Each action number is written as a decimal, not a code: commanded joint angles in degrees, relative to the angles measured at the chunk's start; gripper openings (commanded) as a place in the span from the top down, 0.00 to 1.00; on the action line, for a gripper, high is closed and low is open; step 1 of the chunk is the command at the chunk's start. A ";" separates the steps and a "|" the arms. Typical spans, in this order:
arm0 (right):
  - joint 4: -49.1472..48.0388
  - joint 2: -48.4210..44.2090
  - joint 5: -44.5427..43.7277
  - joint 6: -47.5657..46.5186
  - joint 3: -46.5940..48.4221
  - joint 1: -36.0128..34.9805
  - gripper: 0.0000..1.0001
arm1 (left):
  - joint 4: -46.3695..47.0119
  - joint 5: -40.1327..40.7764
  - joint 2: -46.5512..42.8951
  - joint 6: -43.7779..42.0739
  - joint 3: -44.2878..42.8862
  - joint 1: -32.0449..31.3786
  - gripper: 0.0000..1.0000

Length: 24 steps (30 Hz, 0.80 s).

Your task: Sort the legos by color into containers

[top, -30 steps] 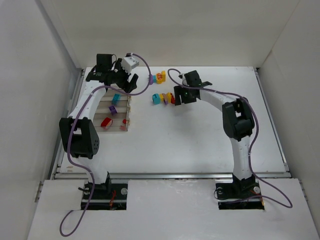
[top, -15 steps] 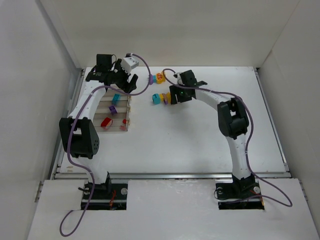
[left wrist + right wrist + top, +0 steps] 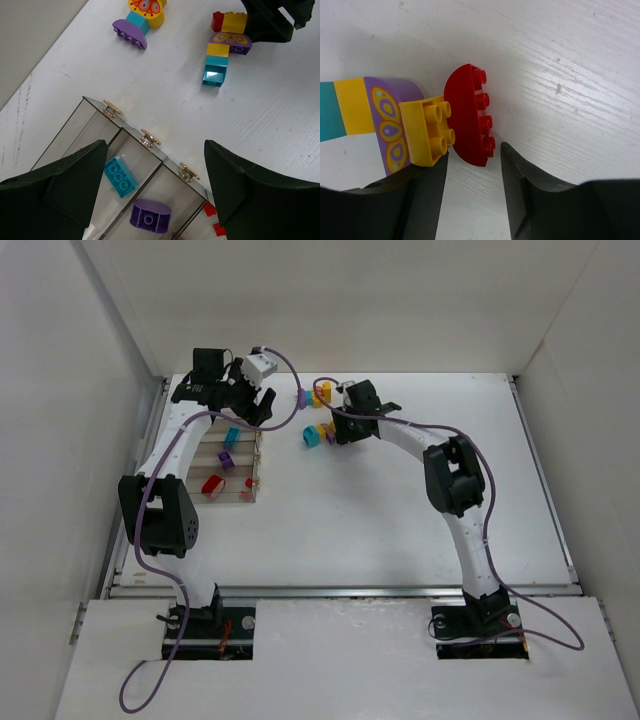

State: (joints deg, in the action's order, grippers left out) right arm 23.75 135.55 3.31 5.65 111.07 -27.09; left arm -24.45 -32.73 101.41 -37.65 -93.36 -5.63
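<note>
Right claw flanking one red lego, one yellow lego touching it

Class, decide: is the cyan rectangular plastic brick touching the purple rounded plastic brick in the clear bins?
Apart. Left wrist view: the cyan rectangular brick and the purple rounded brick lie in separate neighbouring bins, with a visible gap.
</note>
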 commanded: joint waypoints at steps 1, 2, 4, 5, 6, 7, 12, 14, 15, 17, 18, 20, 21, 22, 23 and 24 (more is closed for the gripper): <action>-2.13 0.51 -2.61 -1.69 1.62 -0.33 0.49 | -0.25 -0.40 -1.03 0.21 -2.26 -0.17 0.24; -2.13 0.51 -2.61 -1.69 1.61 -0.33 0.54 | -0.25 -0.40 -1.03 0.21 -2.26 -0.17 0.24; -2.65 0.51 -2.61 -2.30 1.61 -0.33 0.70 | -0.25 -0.40 -1.03 0.21 -2.26 -0.17 0.24; -2.65 0.51 -2.61 -2.31 1.09 -0.33 0.73 | -0.25 -0.40 -1.03 0.21 -1.74 -0.17 0.24; -3.44 -0.19 -2.09 -2.31 0.56 -0.33 0.73 | -0.25 -0.40 -1.03 0.21 -1.74 -0.17 0.24; -3.97 -0.72 -1.56 -2.31 -0.84 -0.33 0.73 | -0.25 -0.40 -1.03 0.21 -1.74 -0.17 0.24; -6.52 -2.92 -0.94 -2.84 -4.19 -0.33 0.78 | -0.25 -1.54 -1.03 0.21 -0.51 -0.17 0.24; -6.52 -3.45 -0.94 -2.84 -4.71 -0.33 0.78 | -0.25 -1.55 -0.51 0.21 0.02 -0.17 0.24; -6.52 -3.45 -0.94 -2.84 -4.72 -0.33 0.80 | -0.25 -1.55 -0.51 0.21 0.02 -0.69 0.24; -7.04 -4.06 -0.94 -2.84 -5.24 -0.33 0.81 | -0.25 -1.55 -0.51 0.21 0.02 -0.70 0.24; -7.05 -4.06 -0.94 -2.84 -5.25 -0.33 0.85 | -0.25 -1.55 0.02 0.21 0.02 -0.70 0.24; -7.05 -4.59 -0.42 -2.84 -5.85 -0.33 0.88 | -0.25 -1.55 0.02 0.21 0.02 -0.70 0.24; -7.05 -4.59 -0.41 -2.84 -5.86 -0.33 0.88 | -0.25 -1.55 0.02 0.21 0.02 -0.70 0.24; -7.57 -5.20 -0.41 -2.84 -6.64 -0.33 0.88 | -0.25 -1.55 0.02 0.21 0.02 -0.70 0.24; -7.58 -5.90 0.20 -2.84 -6.65 -0.33 0.88 | -0.25 -1.55 0.02 0.21 0.02 -0.70 0.24; -7.58 -6.43 0.20 -2.84 -8.22 -0.33 0.77 | -0.25 -1.55 0.02 0.21 0.02 -0.70 0.24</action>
State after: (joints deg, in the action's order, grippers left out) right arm 17.32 133.43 2.35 3.46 105.14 -27.09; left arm -24.51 -32.82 101.45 -37.65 -93.36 -6.09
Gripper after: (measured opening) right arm 0.192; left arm 0.757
